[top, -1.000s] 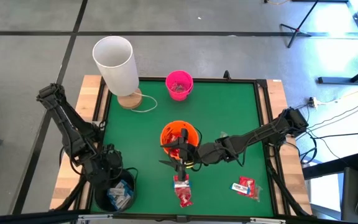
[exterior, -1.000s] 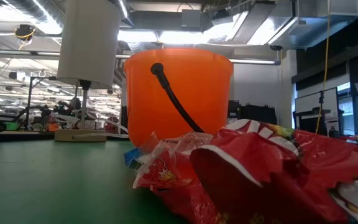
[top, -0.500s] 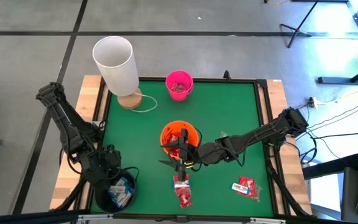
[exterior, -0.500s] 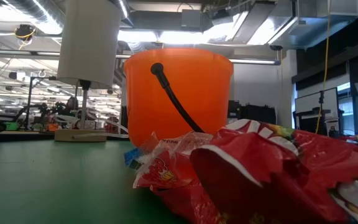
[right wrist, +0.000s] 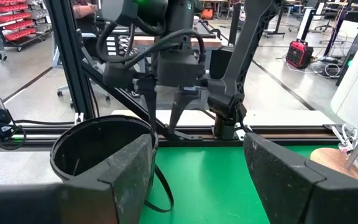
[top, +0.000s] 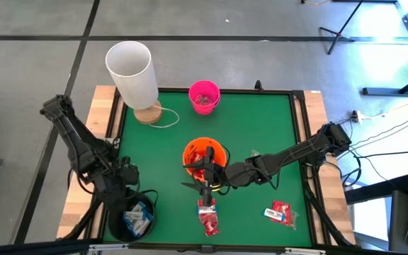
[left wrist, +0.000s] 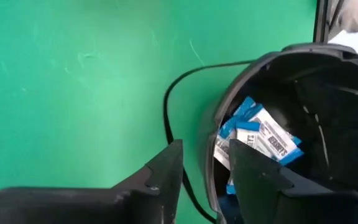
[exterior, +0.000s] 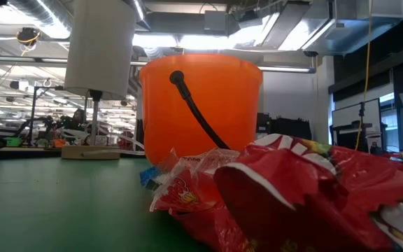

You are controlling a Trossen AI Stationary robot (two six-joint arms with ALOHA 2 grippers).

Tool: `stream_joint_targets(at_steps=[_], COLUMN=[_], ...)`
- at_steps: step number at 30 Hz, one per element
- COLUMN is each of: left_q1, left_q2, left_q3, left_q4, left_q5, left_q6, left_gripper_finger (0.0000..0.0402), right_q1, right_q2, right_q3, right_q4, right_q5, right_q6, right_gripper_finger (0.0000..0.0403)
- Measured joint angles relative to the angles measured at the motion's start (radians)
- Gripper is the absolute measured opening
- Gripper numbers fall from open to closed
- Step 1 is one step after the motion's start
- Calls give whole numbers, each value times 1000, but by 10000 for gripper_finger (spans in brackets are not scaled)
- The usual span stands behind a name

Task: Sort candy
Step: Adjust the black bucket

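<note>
High view shows the left claw (top: 124, 185) empty and parted above the black bucket (top: 129, 221) of white-and-blue bars (top: 137, 217). Right claw (top: 205, 185), open beside that bucket's orange neighbour (top: 202, 153), hangs over red packets (top: 208, 218); judged next: descend and close on one.

The white-and-blue bars (left wrist: 261, 138) in the black bucket (left wrist: 328, 74) carry dark printed lettering, but it is too small and tilted to read with any certainty. The red packets (exterior: 306, 189) close to the low camera show only curved pieces of white and yellow letters, no whole word. Nothing else bears readable text.
</note>
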Motion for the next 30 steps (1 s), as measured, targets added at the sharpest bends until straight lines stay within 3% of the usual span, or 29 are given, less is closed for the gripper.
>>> stream_joint_targets(at_steps=[11, 30], left_q1=[35, 37], left_q2=[80, 167], left_q3=[0, -1], left_q4=[1, -166], left_q5=[52, -65], left_q6=[65, 82], left_gripper_finger=[198, 196], right_q1=[0, 0], right_q2=[0, 1], right_q3=[0, 0], right_q4=[-7, -14], right_q5=[0, 0], right_q6=[0, 0], right_gripper_finger=[253, 253])
